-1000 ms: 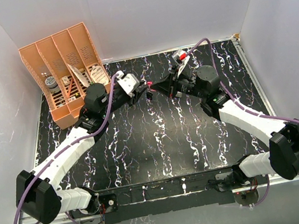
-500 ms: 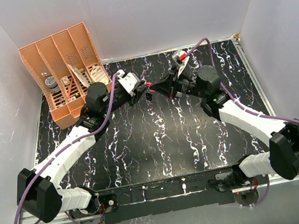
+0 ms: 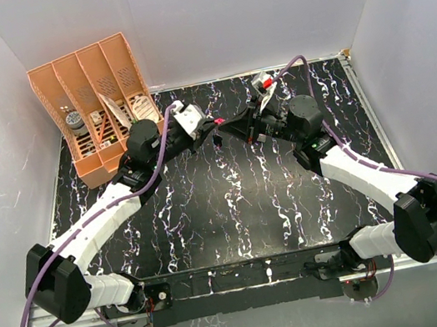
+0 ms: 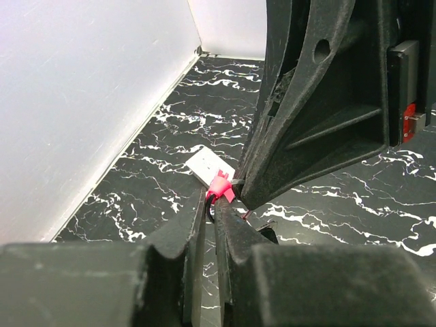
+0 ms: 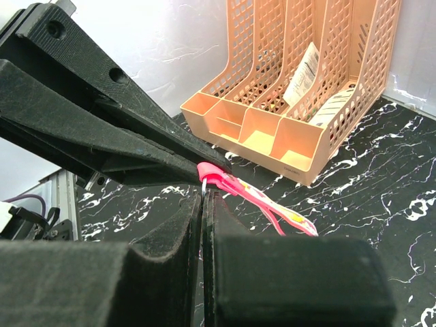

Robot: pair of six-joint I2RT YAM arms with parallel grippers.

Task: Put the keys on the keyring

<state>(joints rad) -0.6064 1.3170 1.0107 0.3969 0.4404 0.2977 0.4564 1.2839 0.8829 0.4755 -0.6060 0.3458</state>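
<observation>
**Threading stage.** Both end effectors are meeting above the worktop (image 3: 234,203), toward 12 o'clock from its centre. The left end effector (image 4: 208,211), on the 9 o'clock side, is closing on the ring end of the keyring (image 5: 262,199). In the right wrist view the pink strap is hanging toward 4 o'clock. The right end effector (image 5: 202,197) is pinching a thin silvery sliver, judged to be the keys (image 5: 204,182), which is touching the ring. Doing this step well is probably calling for a steady left grip, small right-wrist rotations, and no pulling that could slip the sliver free.
</observation>
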